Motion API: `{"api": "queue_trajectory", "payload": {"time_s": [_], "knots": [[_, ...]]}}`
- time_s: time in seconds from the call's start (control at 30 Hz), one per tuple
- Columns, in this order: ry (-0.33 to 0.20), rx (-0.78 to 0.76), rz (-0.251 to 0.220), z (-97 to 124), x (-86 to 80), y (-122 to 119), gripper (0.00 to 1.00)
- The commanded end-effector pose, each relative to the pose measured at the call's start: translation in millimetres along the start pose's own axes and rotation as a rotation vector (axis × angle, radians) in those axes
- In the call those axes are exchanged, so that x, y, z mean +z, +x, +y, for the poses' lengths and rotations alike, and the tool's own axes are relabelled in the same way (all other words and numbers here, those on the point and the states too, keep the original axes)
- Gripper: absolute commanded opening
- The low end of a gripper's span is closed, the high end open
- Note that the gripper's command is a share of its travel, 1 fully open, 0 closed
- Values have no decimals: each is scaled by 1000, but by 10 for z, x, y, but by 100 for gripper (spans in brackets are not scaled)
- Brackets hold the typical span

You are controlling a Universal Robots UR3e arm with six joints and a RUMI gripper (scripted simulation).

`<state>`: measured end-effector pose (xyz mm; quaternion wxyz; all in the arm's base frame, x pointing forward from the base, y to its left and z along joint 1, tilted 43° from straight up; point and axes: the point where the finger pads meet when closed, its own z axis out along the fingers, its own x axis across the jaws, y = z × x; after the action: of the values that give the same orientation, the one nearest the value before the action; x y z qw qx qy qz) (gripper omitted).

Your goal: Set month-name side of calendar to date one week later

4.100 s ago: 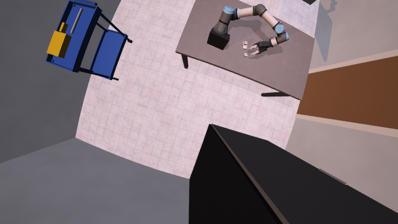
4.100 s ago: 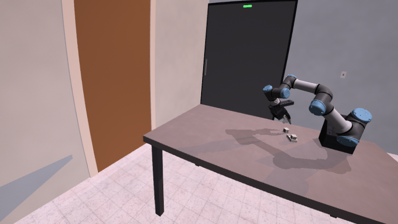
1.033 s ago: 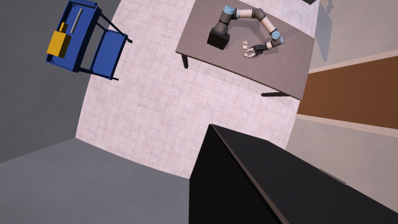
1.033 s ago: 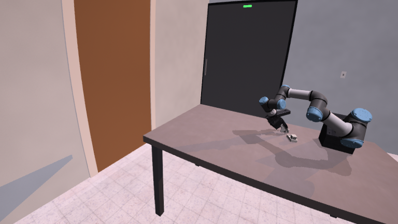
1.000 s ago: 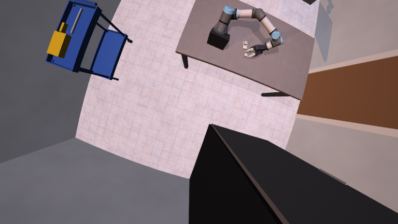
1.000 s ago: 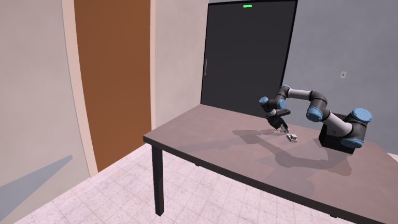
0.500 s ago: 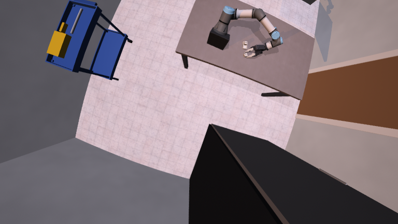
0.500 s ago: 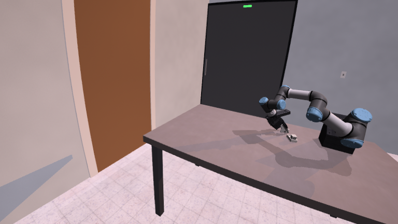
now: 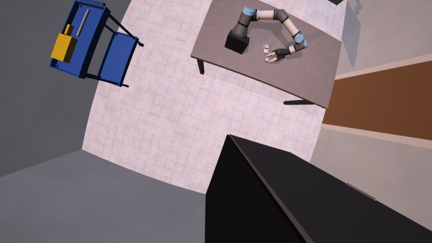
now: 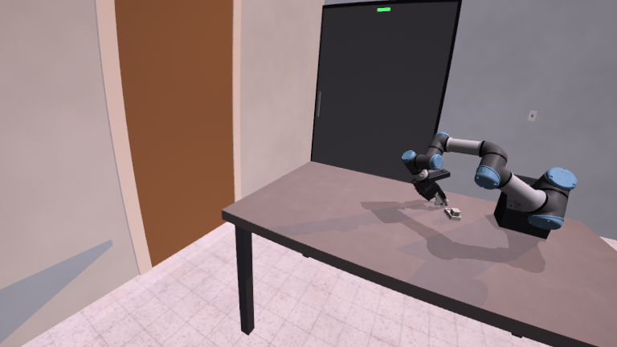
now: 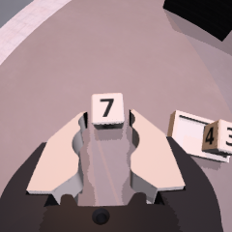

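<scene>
The tool (image 9: pixel 270 57) (image 10: pixel 443 201) (image 11: pixel 108 111) is partly open and holds nothing; the cube with the 7 (image 9: pixel 266 59) (image 11: pixel 107 109) sits at its fingertips, a narrow gap along each side edge. To the right of the tool in the wrist view, the calendar tray (image 9: pixel 265 50) (image 10: pixel 451 217) (image 11: pixel 186 132) rests on the table (image 9: pixel 296 77) (image 10: pixel 318 197) (image 11: pixel 92 63), holding the cube showing 4 and 3 (image 9: pixel 266 46) (image 10: pixel 455 211) (image 11: pixel 218 137) at one end, with room at the other.

Table with tray and loose cube
The table (image 9: pixel 296 71) (image 10: pixel 337 197) (image 11: pixel 97 63) is brownish grey, on dark legs. Directly on it lie the pale tray (image 9: pixel 265 50) (image 10: pixel 450 217) (image 11: pixel 186 132) and, beside it and apart, a cube (image 9: pixel 266 59) (image 11: pixel 107 108) with a 7 on its upper face. The arm's black base (image 9: pixel 235 43) (image 10: pixel 512 227) (image 11: pixel 205 14) stands on it too, near both.
</scene>
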<state>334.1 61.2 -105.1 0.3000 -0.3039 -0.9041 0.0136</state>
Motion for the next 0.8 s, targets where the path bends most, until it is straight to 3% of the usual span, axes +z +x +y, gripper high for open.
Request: {"api": "queue_trajectory", "payload": {"time_s": [0.0,0.33,0.37,0.77], "knots": [[-1,1,-2,-2,-9,-6,28],[-1,1,-2,-2,-9,-6,28],[-1,1,-2,-2,-9,-6,10],[-1,1,-2,-2,-9,-6,10]]}}
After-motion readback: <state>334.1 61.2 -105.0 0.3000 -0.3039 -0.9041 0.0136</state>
